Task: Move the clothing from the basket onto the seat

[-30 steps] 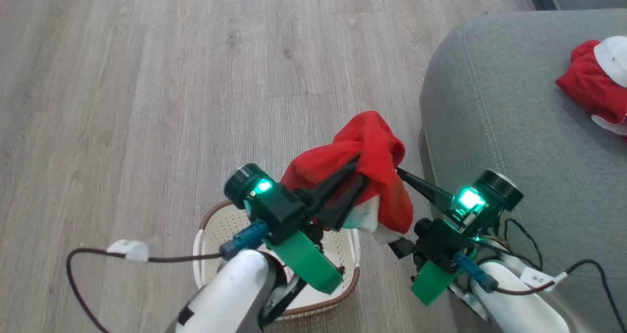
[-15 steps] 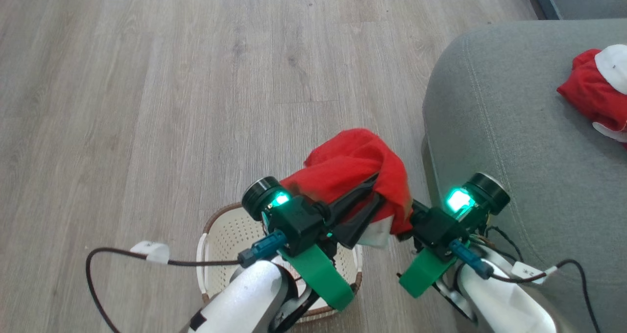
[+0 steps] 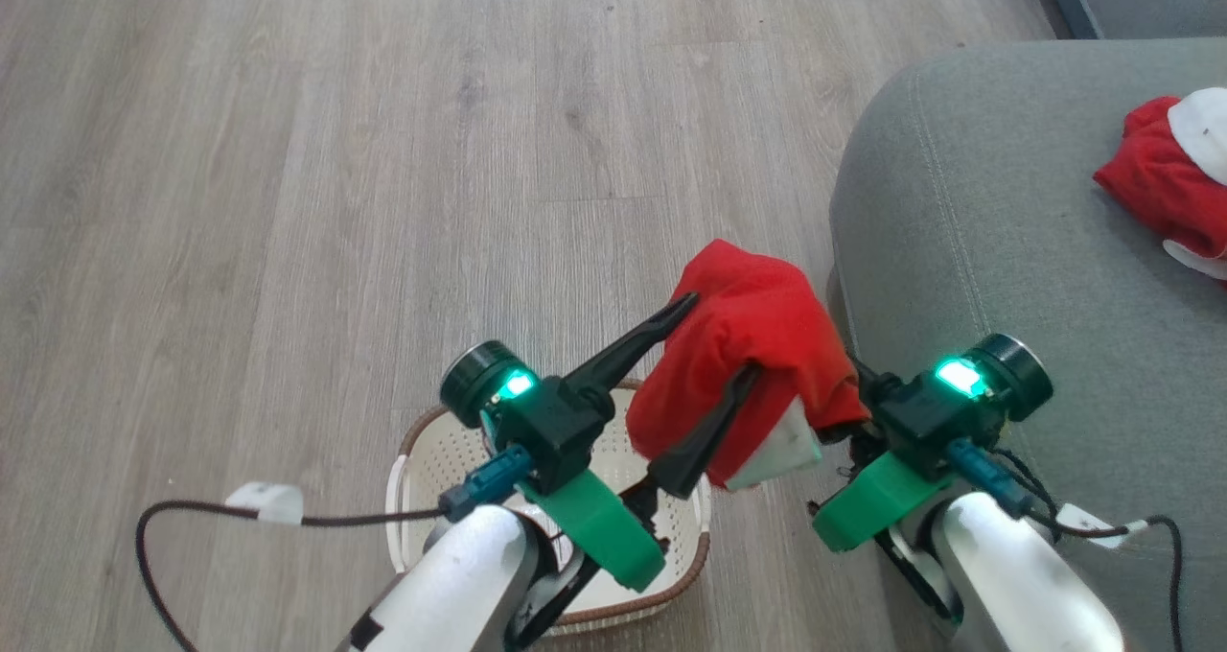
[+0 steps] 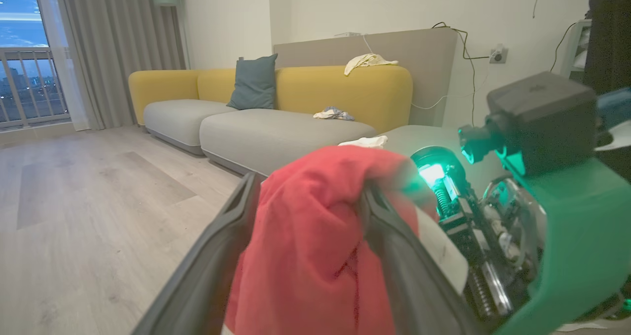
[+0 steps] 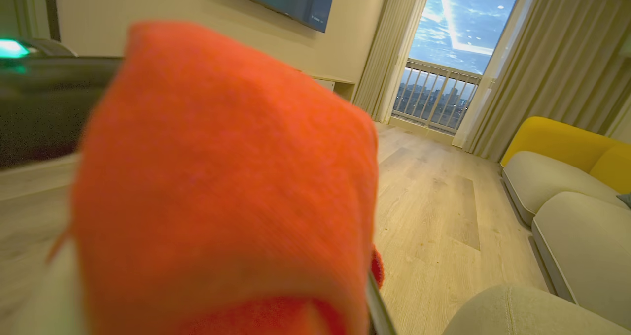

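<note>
wood floor (image 3: 383,153) open ahead and left, seat (image 3: 968,230) edge close on the right, bare cushion up to red cloth (image 3: 1150,187) at far right

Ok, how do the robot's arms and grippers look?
The left forearm and right forearm are pale silver-white shells. The left gripper and right gripper have black bodies, a round black cap, a glowing green light and a green bracket. The left one's fingers are long, dark and tapered. A blue plug with a dark cable and white tag sits at each wrist.
</note>
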Available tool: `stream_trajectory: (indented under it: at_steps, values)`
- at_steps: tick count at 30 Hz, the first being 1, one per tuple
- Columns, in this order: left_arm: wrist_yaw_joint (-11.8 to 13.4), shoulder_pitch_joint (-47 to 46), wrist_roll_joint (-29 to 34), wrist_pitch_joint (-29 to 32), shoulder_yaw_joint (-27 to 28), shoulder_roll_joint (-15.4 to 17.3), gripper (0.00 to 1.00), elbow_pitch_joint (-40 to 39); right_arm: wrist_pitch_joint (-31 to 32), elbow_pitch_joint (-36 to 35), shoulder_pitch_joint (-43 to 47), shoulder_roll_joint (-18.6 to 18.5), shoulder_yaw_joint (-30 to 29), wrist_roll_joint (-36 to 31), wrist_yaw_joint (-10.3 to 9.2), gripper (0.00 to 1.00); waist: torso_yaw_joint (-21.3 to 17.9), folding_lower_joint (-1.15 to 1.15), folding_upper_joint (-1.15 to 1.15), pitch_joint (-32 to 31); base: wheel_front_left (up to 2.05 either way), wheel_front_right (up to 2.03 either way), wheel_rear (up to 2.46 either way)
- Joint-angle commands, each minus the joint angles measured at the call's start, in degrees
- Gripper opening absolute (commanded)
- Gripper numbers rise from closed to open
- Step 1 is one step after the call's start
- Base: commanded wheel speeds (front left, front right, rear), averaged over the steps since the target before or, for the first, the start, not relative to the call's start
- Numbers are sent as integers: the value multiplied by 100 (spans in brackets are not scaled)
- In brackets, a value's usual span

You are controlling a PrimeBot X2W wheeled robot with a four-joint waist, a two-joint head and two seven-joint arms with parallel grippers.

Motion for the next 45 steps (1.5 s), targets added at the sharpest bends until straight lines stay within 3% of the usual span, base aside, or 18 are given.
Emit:
stream_trajectory:
  at_steps: [1, 17, 28, 45]
  values:
    - [-8, -106, 115, -29, 274, -23, 100, -157, -7, -223, -82, 66, -42, 92, -2, 0, 1, 0, 0, -2, 0, 0, 0]
    - [-8, 234, 708, -29, 376, 15, 100, 179, -7, -540, 77, 105, -1466, 445, -2, 0, -44, 0, 0, 24, 0, 0, 0]
    - [-8, 622, 778, -29, 229, -2, 100, 374, -7, -514, 545, 144, -2411, 783, -2, 0, -49, 0, 0, 28, 0, 0, 0]
    - [-8, 902, 777, -29, 421, -45, 100, 507, -7, -406, 738, 259, -2668, 936, -2, 0, -98, 0, 0, -20, 0, 0, 0]
